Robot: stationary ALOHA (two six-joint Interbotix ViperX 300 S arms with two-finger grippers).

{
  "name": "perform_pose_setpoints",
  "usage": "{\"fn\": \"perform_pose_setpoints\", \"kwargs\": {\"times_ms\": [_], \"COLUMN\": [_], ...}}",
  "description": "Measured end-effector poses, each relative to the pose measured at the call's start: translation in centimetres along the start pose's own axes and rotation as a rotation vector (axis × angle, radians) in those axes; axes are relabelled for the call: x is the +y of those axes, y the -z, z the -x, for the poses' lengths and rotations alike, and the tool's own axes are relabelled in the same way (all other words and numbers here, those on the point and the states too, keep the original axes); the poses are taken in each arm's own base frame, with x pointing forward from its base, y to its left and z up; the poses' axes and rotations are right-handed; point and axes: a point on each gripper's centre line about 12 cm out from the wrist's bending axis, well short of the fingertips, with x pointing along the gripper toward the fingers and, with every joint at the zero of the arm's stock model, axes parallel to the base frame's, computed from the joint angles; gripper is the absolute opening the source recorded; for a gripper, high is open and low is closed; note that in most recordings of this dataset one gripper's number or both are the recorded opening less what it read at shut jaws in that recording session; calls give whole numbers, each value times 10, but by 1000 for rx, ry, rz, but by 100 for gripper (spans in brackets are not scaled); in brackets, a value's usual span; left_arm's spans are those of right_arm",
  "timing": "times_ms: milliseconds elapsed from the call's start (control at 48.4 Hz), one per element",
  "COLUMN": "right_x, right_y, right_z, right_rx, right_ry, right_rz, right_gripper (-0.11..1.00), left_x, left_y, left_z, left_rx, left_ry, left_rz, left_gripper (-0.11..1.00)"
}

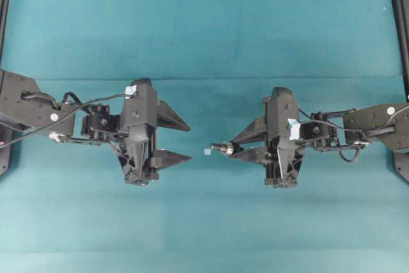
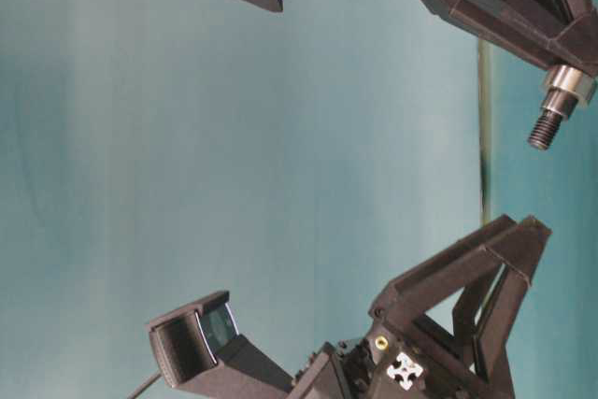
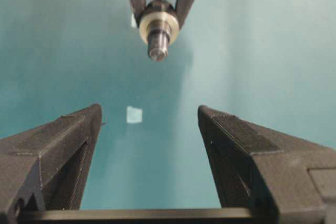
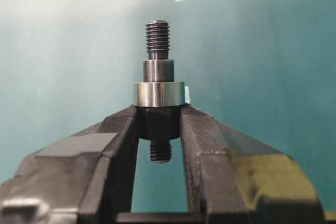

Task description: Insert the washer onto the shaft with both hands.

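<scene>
Silvery washer (image 4: 158, 94) seated on shaft (image 4: 157, 38); no writing legible, seemingly.

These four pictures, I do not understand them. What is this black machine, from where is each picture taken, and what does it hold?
You see two robot arms over a teal table. One picture looks down from above, one from table level, and two come from cameras on the wrists. The right gripper is shut on the shaft, a small dark metal pin with a threaded tip. The washer, a shiny ring, already sits around the shaft just above the fingers. The left gripper is open and empty, apart from the shaft. A small pale tape square lies on the table.
</scene>
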Motion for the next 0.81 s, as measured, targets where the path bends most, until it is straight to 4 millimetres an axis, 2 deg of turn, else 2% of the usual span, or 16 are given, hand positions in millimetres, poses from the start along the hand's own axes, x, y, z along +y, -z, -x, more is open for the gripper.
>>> {"fn": "perform_pose_setpoints", "kwargs": {"times_ms": [806], "right_x": [-1], "right_y": [0], "right_z": [0], "right_rx": [1], "right_ry": [1], "right_rz": [-1], "right_gripper": [-1], "left_x": [0], "left_y": [1], "left_z": [1], "left_rx": [2], "left_ry": [0], "left_rz": [-2], "left_gripper": [79]}}
